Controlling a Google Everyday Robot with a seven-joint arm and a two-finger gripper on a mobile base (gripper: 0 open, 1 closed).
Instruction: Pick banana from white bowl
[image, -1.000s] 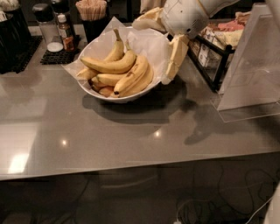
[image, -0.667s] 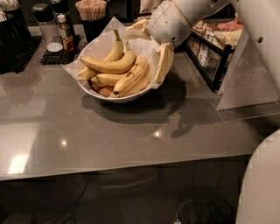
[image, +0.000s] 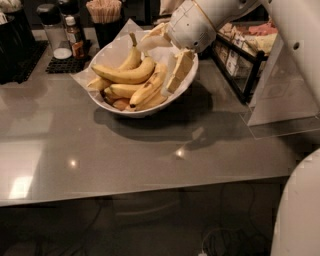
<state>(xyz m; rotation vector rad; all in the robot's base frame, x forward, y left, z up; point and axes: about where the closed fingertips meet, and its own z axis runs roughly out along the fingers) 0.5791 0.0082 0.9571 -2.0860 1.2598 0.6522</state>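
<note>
The white bowl (image: 116, 107) lined with crinkled paper stands on the grey counter at the back centre and holds several yellow bananas. A long, thick banana with a small brown bruise (image: 148, 88) lies diagonally in the bowl's right half. A long curved banana (image: 125, 75) lies across the top, and a slimmer one with a long stem (image: 132, 56) is behind it. My gripper (image: 167, 55) hangs over the bowl's right side, open and empty. One tan finger (image: 181, 69) points down beside the bruised banana's upper end; the other finger (image: 153, 41) is near the far rim.
A shaker (image: 51, 31), a sauce bottle (image: 75, 38) and a cup of sticks (image: 105, 15) stand behind the bowl on the left. A black wire rack of packets (image: 239, 59) and a clear acrylic stand (image: 281, 95) are on the right. The counter's front edge (image: 150, 192) is near.
My gripper has moved left from beside the bowl's right rim to over the bowl's right half, its fingers open beside the bananas. The bananas have not moved.
</note>
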